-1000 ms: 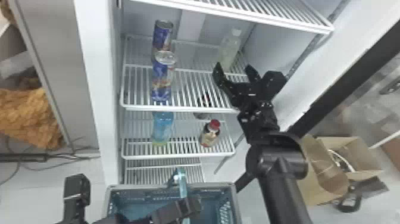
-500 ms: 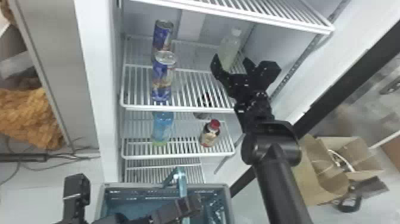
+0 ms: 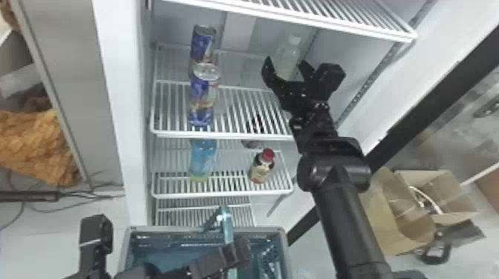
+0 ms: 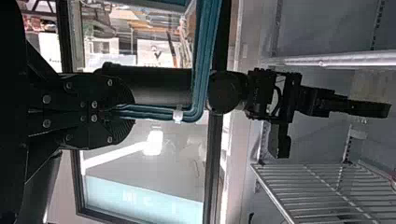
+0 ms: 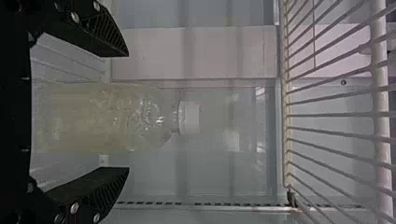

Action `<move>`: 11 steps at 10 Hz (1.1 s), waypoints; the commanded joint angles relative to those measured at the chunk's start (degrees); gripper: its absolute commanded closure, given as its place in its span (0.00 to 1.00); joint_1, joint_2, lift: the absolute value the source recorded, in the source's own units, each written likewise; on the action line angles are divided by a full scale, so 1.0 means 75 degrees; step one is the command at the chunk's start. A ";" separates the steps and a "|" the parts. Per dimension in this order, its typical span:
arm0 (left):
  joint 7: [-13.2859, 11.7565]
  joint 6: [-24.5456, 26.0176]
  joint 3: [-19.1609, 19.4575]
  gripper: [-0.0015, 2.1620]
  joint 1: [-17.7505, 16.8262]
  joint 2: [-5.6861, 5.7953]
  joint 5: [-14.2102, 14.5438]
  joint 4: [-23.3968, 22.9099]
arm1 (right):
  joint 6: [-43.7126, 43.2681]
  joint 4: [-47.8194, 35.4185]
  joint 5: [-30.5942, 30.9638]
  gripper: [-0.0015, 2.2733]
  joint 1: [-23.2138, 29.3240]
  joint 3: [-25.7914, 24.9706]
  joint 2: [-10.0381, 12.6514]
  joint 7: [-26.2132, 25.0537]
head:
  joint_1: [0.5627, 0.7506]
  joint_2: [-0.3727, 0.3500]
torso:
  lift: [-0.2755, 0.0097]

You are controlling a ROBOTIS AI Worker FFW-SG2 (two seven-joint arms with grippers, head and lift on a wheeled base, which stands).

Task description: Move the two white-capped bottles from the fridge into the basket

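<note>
A white-capped bottle (image 3: 285, 55) with pale contents stands upright on the fridge's upper visible shelf, near its right wall. My right gripper (image 3: 285, 66) is open, one finger on each side of the bottle's lower body. In the right wrist view the bottle (image 5: 93, 116) lies between the spread fingers of the right gripper (image 5: 127, 112), with gaps on both sides. Low in the head view, my left gripper (image 3: 239, 253) is at the handle of the basket (image 3: 284, 248). The left wrist view shows the left gripper (image 4: 109, 114) closed at the teal handle (image 4: 201, 60).
Two blue cans (image 3: 202, 100) stand on the left of the bottle's shelf (image 3: 230, 107). Below are a blue bottle (image 3: 202, 156) and a red-capped bottle (image 3: 263, 167). A wire shelf (image 3: 297, 18) hangs above. Cardboard boxes (image 3: 397, 215) are outside at right.
The right gripper has moved left and farther into the fridge, bringing its fingers around the bottle. The basket has shifted slightly left, while the left gripper has barely moved.
</note>
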 commanded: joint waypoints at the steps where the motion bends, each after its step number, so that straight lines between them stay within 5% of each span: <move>1: 0.0000 0.0000 -0.0031 0.55 -0.0021 0.0003 0.0032 0.0050 | 0.0025 0.0201 0.0089 0.21 -0.0182 0.0077 -0.0001 -0.0022 | 0.70 0.03 | 0.97; 4: 0.0000 0.0000 -0.0031 0.55 -0.0039 0.0003 0.0063 0.0087 | 0.0100 0.0220 0.0165 0.39 -0.0182 0.0093 -0.0012 -0.0198 | 0.70 0.03 | 0.97; 11: 0.0000 -0.0019 -0.0046 0.55 -0.0039 0.0027 0.0108 0.0125 | -0.0050 -0.0661 0.0150 0.41 0.0250 0.0077 -0.0083 -0.0256 | 0.70 0.03 | 0.97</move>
